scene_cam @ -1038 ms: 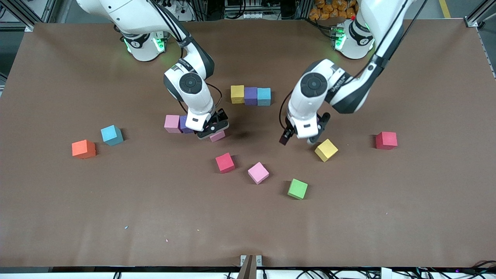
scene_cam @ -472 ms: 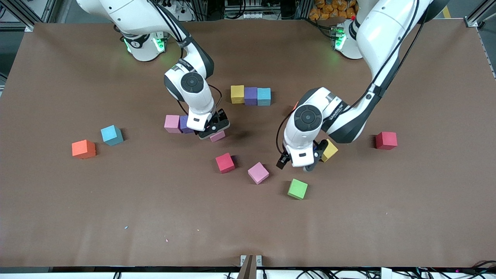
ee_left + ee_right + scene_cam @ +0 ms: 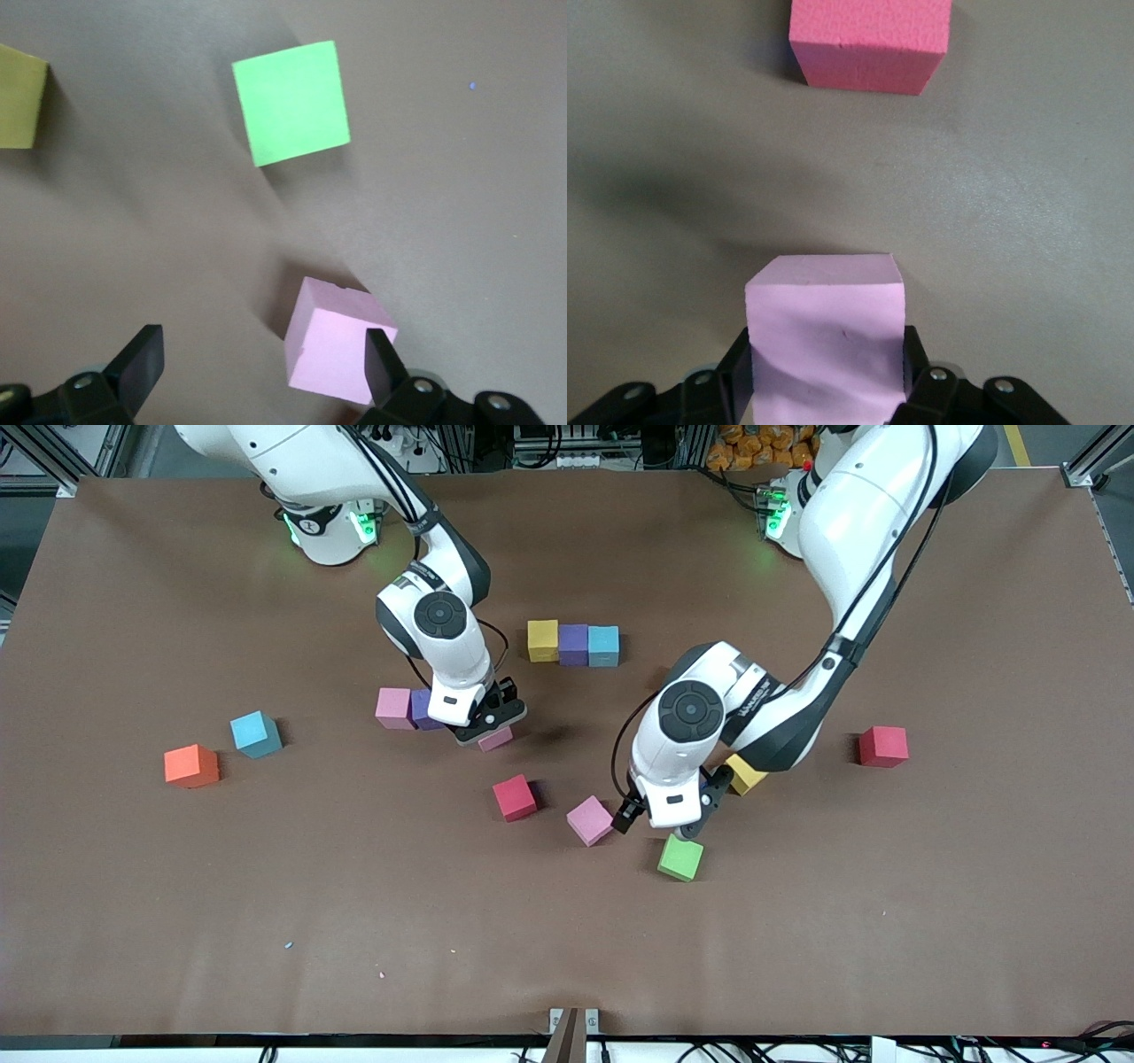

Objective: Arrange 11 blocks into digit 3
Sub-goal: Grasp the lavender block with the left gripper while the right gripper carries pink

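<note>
On the brown surface (image 3: 974, 886), the right gripper (image 3: 485, 726) clamps its jaws on a small matte pink cube (image 3: 827, 341) beside a purple cube (image 3: 422, 710) and another pink cube (image 3: 393, 708). The left gripper (image 3: 663, 821), jaws wide open, hangs well above the table between a third pink cube (image 3: 335, 343) and a green cube (image 3: 290, 103). A yellow-purple-blue row (image 3: 573, 644) lies near the robots' bases.
</note>
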